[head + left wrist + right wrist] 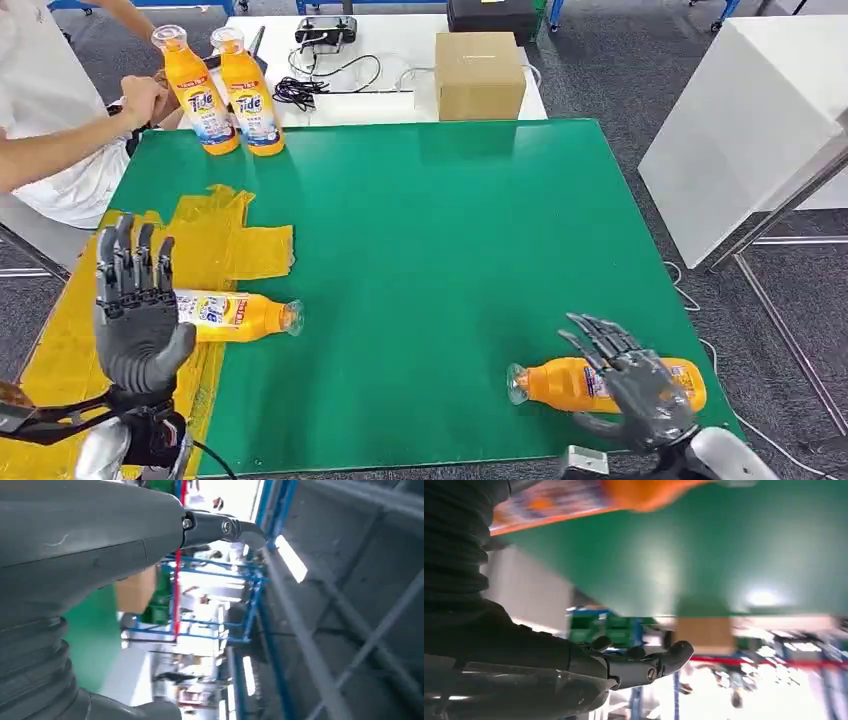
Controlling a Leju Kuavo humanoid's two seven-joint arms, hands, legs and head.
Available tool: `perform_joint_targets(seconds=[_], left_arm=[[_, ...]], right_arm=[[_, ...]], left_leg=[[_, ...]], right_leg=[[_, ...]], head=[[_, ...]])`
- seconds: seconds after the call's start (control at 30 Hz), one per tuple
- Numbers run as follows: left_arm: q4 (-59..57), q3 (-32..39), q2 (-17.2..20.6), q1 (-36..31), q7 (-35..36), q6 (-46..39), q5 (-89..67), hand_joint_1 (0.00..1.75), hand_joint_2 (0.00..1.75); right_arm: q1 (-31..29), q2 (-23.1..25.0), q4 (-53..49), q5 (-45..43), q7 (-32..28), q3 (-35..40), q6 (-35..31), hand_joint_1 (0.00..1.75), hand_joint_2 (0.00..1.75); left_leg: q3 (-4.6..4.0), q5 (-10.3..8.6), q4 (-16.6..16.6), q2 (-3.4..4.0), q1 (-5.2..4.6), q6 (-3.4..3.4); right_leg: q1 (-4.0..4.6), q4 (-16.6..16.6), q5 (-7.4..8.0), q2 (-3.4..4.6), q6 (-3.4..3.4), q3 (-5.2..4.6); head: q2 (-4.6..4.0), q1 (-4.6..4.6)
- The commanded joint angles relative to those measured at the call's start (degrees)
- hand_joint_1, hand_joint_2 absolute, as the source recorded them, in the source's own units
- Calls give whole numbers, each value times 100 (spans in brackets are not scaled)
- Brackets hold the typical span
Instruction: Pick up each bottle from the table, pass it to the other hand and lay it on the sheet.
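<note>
Right hand (640,385) low at the near right of the table, fingers spread wide, holding nothing, poised over and just in front of an orange Tide bottle (570,385) lying on its side on the green mat (450,250), clear cap toward the table's middle. In the right wrist view, same hand (639,665) seen with fingers loosely extended, bottle (574,497) a blurred orange band close by; contact not certain. Left hand (135,305) raised at the near left, palm turned, fingers upright and apart, empty. Just behind it, a second bottle (240,315) lying on its side at the edge of the yellow sheet (225,240), cap end out over the green. Farther off, two more upright bottles (225,90) at the far left corner, a person's hand (145,98) beside them. Beyond the mat, a cardboard box (480,75) and a tangle of black cables (300,90).

Judged a rigid plastic bottle, apparently full, so moderately heavy and not easily crushed; smooth, rounded and prone to roll while lying down. Best taken around the labelled mid-body, fingers wrapped across the width, leaving the neck end free for the receiving hand.
</note>
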State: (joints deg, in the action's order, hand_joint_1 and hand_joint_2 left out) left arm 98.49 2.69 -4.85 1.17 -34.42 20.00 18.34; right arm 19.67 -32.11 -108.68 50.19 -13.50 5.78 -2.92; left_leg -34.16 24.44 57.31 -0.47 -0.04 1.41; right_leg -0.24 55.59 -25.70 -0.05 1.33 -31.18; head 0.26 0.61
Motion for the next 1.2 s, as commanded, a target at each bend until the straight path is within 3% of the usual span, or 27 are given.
perform_joint_targets(seconds=[0.03,0.3,0.7,1.07,1.1,1.13,1.17,1.2], left_arm=[[73,259,-401,5,55,131,106,0,175],[-41,204,-420,-39,61,119,148,0,175],[-112,157,-451,-56,56,164,171,0,175],[-219,-88,-462,-220,28,161,88,0,175],[-234,-109,-466,-234,31,164,90,0,175],[-265,-139,-463,-256,38,148,90,0,175],[-311,-166,-459,-281,43,142,104,0,175],[-328,-172,-461,-293,43,137,104,0,175]], right_arm=[[406,-658,378,333,592,-976,569,0,175],[182,-734,937,431,944,-642,631,0,175],[-85,-610,1316,478,964,-284,667,0,175],[-907,-453,2626,544,1218,798,899,0,175],[-936,-440,2701,544,1218,840,907,12,175],[-995,-494,2807,527,1246,981,967,143,175],[-979,-613,2820,423,1319,1078,1087,175,175],[-965,-642,2822,405,1322,1080,1087,175,175]], left_leg=[[20,11,0,-6,1,-3],[31,7,-8,1,6,-5],[28,4,-11,5,6,-4],[39,3,-15,12,12,-6],[38,3,-15,10,11,-5],[30,2,-11,8,10,-4],[39,2,-16,6,10,-5],[35,2,-13,8,8,-3]], right_leg=[[1,-8,-9,-9,3,27],[8,-19,-3,-3,0,34],[9,-19,0,-1,1,29],[14,-29,3,1,0,41],[12,-28,2,-1,0,41],[12,-23,3,-2,0,32],[12,-29,2,-3,1,42],[10,-23,1,-1,1,35]], head=[[0,-2],[0,0],[0,0],[0,-2],[0,-2],[0,2],[0,-2],[0,-2]])
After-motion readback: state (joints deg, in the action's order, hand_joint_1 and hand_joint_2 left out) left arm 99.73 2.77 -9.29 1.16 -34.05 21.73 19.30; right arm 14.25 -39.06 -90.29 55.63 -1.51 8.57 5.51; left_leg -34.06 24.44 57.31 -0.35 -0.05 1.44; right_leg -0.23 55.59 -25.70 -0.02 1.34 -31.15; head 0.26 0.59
